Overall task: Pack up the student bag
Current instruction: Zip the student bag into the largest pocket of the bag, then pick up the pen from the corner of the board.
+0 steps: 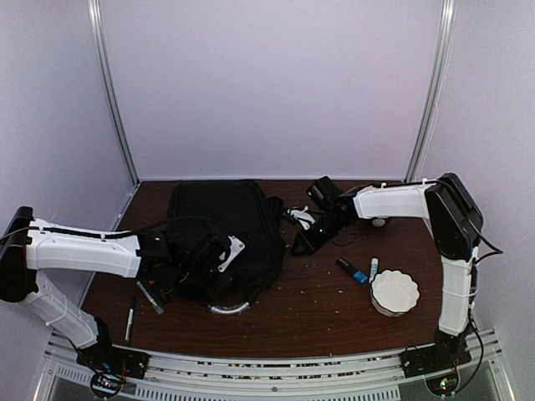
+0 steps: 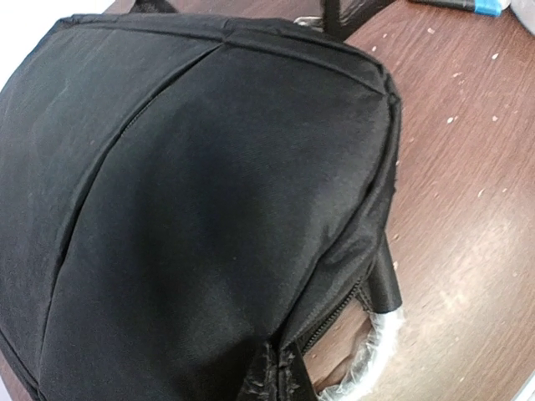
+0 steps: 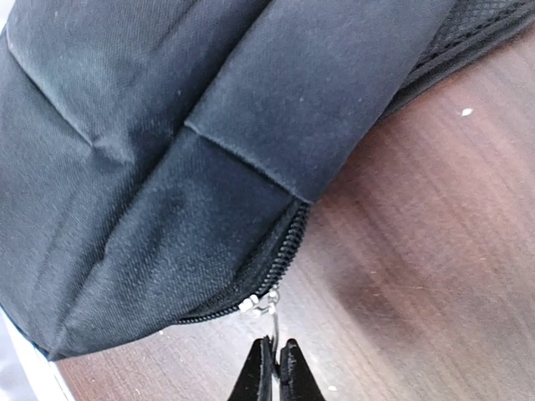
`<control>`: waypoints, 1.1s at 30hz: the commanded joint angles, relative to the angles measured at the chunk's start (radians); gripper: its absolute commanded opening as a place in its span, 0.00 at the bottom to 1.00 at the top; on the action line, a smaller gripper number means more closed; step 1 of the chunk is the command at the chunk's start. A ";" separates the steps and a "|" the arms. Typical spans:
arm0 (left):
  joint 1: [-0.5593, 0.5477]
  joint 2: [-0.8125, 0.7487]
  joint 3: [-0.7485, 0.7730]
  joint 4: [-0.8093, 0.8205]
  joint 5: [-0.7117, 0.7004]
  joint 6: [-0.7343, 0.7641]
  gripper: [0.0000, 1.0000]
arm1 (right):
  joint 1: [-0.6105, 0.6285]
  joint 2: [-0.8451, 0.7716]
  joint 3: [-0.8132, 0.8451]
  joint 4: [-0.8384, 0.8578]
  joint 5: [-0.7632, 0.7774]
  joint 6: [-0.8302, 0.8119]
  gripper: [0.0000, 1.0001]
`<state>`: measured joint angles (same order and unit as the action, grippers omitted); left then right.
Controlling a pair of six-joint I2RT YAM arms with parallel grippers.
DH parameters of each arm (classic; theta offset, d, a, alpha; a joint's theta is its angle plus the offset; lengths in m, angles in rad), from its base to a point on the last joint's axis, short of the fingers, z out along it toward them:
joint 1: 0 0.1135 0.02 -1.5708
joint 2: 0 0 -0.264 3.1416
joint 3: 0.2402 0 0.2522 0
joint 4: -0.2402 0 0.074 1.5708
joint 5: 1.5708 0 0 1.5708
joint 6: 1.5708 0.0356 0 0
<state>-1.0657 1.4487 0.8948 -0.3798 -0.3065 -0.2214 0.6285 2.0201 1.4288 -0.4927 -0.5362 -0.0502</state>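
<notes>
Pinched shut, my right gripper grasps the zipper pull of the student bag, which lies just ahead of its tips, while my left gripper sits clenched over the bag, and with pens loose beside the right one, packing seems barely begun.

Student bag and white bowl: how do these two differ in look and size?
The student bag is black, the white bowl white. The bag is far bigger than the bowl. The bag is soft fabric lying flat; the bowl looks stiff, with a scalloped rim. Both rest on the brown table.
</notes>
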 commanded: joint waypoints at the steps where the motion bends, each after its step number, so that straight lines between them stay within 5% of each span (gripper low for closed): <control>1: 0.009 0.018 0.030 0.027 0.038 0.026 0.00 | -0.044 0.020 0.055 -0.016 0.070 0.022 0.04; 4: 0.009 0.032 0.044 0.044 0.067 0.034 0.00 | -0.047 0.027 0.069 -0.024 0.060 0.026 0.06; 8: 0.008 0.049 0.062 0.051 0.093 0.037 0.00 | -0.055 -0.040 0.070 -0.050 0.047 -0.008 0.23; 13: 0.009 0.018 0.058 0.017 0.033 0.043 0.31 | -0.071 -0.163 0.074 -0.167 0.115 -0.125 0.39; 21: 0.023 -0.132 0.065 0.044 -0.099 0.061 0.69 | -0.093 -0.330 -0.059 -0.302 0.268 -0.263 0.44; 33: 0.174 -0.091 0.157 0.020 -0.138 0.045 0.74 | -0.093 -0.350 -0.184 -0.358 0.453 -0.300 0.48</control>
<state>-0.9134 1.3342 1.0256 -0.3672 -0.4149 -0.1707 0.5404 1.6566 1.2610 -0.8185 -0.1848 -0.3271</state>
